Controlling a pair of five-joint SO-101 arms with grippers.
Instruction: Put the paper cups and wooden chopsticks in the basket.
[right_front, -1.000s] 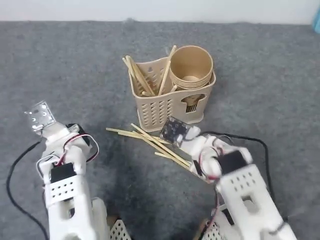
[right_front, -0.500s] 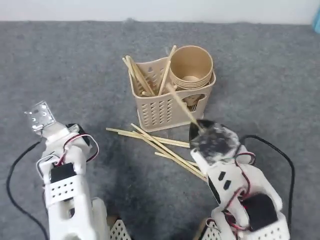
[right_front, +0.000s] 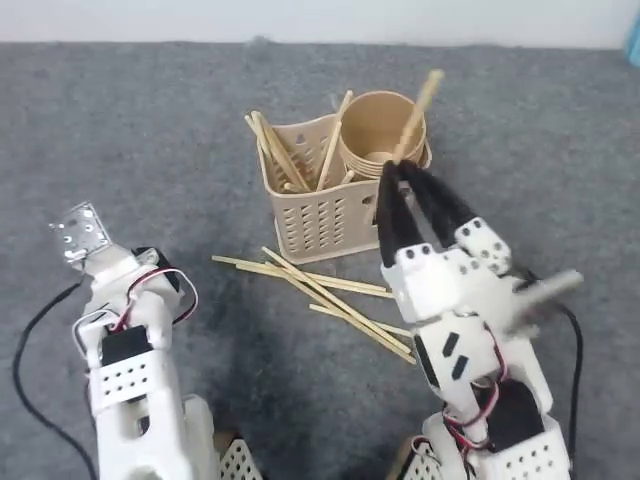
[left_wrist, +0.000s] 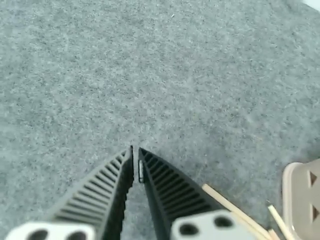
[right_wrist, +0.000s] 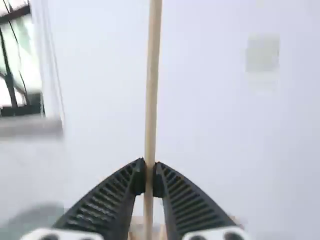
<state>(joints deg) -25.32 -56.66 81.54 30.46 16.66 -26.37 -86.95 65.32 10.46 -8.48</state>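
The right tool has risen off the bench pinching a chopstick (left tool narrow, empty); the basket is just ahead, drop next.

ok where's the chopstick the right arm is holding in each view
high view: chopstick pokes up from right pincer across the cups
left wrist view: sticks here are loose ones on the carpet
right wrist view: chopstick upright down the middle, clamped in that pincer
shared landmark: black pincer
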